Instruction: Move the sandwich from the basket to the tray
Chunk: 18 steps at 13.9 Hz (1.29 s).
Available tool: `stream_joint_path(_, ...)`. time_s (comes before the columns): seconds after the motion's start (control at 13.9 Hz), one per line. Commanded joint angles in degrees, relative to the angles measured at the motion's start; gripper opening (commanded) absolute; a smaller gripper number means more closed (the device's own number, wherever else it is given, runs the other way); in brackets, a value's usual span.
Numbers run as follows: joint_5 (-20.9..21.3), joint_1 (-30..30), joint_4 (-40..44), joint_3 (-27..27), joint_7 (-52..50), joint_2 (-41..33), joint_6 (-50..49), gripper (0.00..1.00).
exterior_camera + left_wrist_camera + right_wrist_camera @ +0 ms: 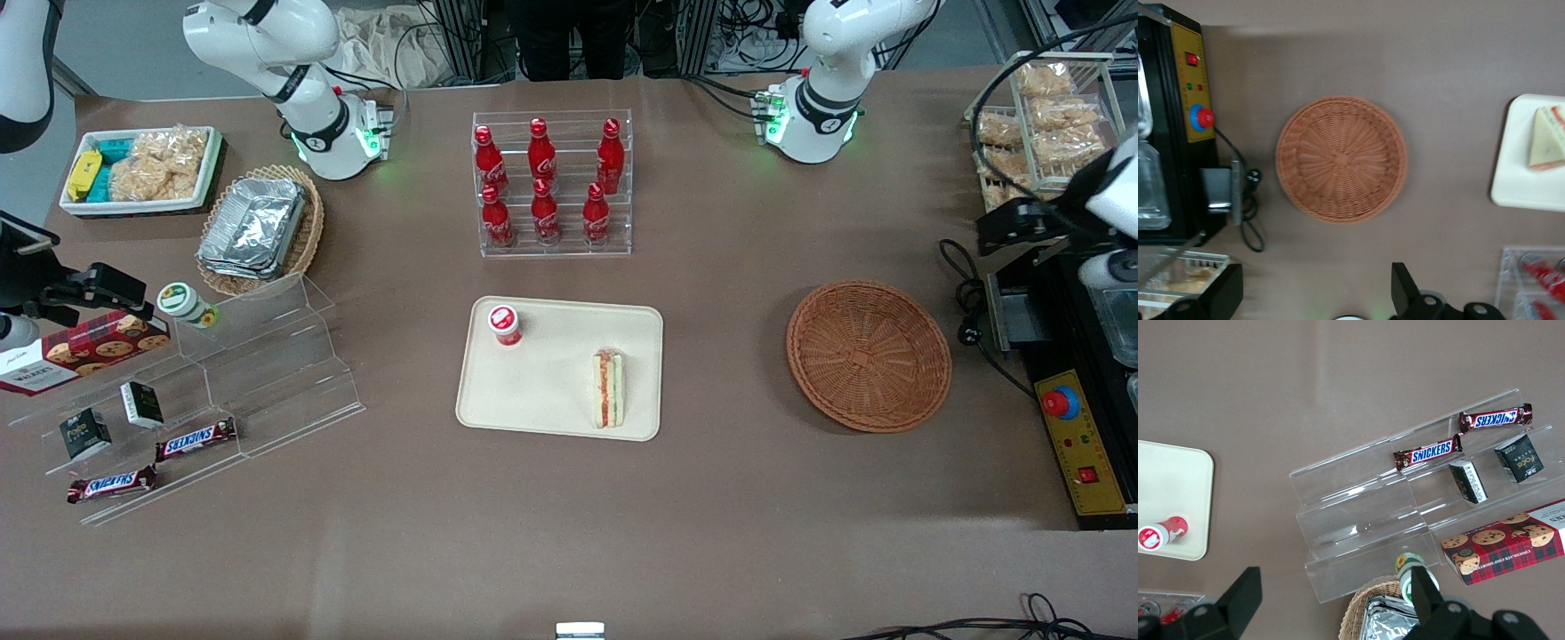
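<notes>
The sandwich [608,388] lies on the beige tray [551,400] with its red and green filling edge showing. It also shows in the left wrist view [1546,139], on the tray [1528,190]. The round reddish-brown basket [869,356] holds nothing and also shows in the left wrist view [1341,159]. My left gripper [1009,227] is raised above the table beside the basket, toward the working arm's end. In its wrist view the gripper [1315,283] is open and empty, its fingers [1405,287] spread wide.
A small red-capped bottle [504,324] stands on the tray. A clear rack of cola bottles [551,182] is farther from the front camera. A black and yellow control box [1080,444] and a wire snack rack [1040,124] stand at the working arm's end.
</notes>
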Motion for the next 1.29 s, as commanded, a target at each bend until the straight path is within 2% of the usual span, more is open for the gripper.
stream_joint_path(0.0,-1.2,2.1,-1.8,-0.4,3.9,-1.8,0.1,1.0)
stream_joint_path(0.29,0.0,1.1,-1.7,0.1,3.4,-1.6,0.3,1.0)
stream_joint_path(0.36,0.2,-1.4,-1.7,2.4,3.3,-1.7,0.3,1.0)
stream_joint_path(0.5,0.3,-10.5,-1.1,12.3,3.5,-1.3,0.1,1.0)
stream_joint_path(0.86,0.2,-28.9,-0.5,30.9,4.0,-1.4,-0.2,1.0)
stream_joint_path(0.93,-0.3,-30.3,-0.4,32.8,4.2,-1.4,-0.1,1.0)
stream_joint_path(1.22,0.0,-30.3,-0.5,32.8,4.5,-0.9,0.2,1.0)
